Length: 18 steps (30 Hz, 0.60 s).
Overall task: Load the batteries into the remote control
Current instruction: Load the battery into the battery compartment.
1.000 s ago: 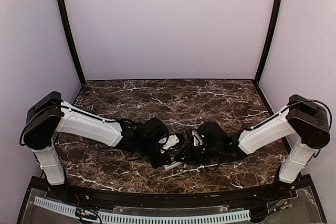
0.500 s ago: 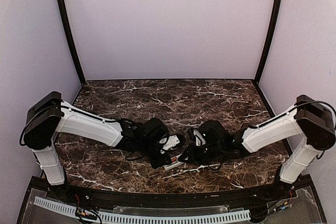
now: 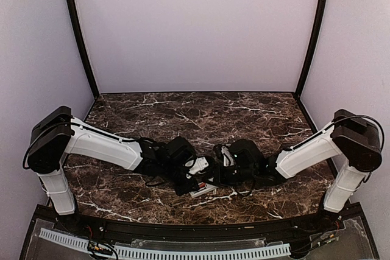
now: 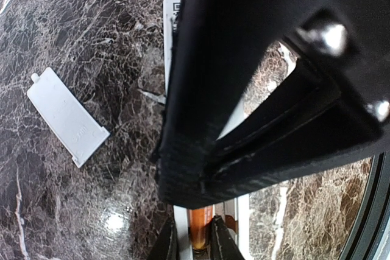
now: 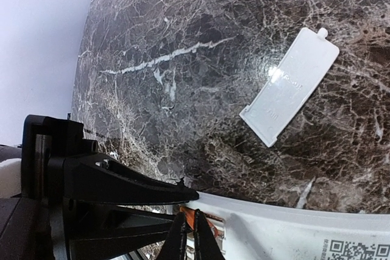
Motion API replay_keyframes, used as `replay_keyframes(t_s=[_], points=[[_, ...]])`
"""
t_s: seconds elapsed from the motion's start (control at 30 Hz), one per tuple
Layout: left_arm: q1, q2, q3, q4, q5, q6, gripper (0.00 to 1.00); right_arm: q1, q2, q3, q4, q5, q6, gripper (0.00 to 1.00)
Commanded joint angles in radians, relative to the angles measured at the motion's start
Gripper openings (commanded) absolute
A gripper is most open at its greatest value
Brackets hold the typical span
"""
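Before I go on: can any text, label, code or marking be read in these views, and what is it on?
No word or number can be read.
QR-style code: printed on the remote control, at the bottom right of the right wrist view; too small to decode.
Corner of a similar code: at the remote's top end in the left wrist view; cut off, unreadable.
Faint raised marking: on the battery cover; too blurred to read.

One remote control [image 4: 244, 211], one orange battery [image 4: 199, 232] seated in it (a second battery does not show), one loose white cover [image 5: 290, 86], two arms, two grippers, one marble worktop [image 3: 201, 114].
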<state>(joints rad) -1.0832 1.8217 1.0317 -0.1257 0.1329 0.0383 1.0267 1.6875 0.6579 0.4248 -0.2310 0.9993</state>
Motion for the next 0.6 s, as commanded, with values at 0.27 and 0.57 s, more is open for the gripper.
replay_keyframes(t_s=[0.27,0.57], points=[[-0.006,0.028,-0.001,-0.086,-0.015,0.012,0.00,0.021,-0.004,-0.019,-0.020,0.028,0.002,0.04],[-0.006,0.029,0.000,-0.086,-0.014,0.012,0.00,0.030,-0.060,-0.010,-0.116,0.104,-0.029,0.11]])
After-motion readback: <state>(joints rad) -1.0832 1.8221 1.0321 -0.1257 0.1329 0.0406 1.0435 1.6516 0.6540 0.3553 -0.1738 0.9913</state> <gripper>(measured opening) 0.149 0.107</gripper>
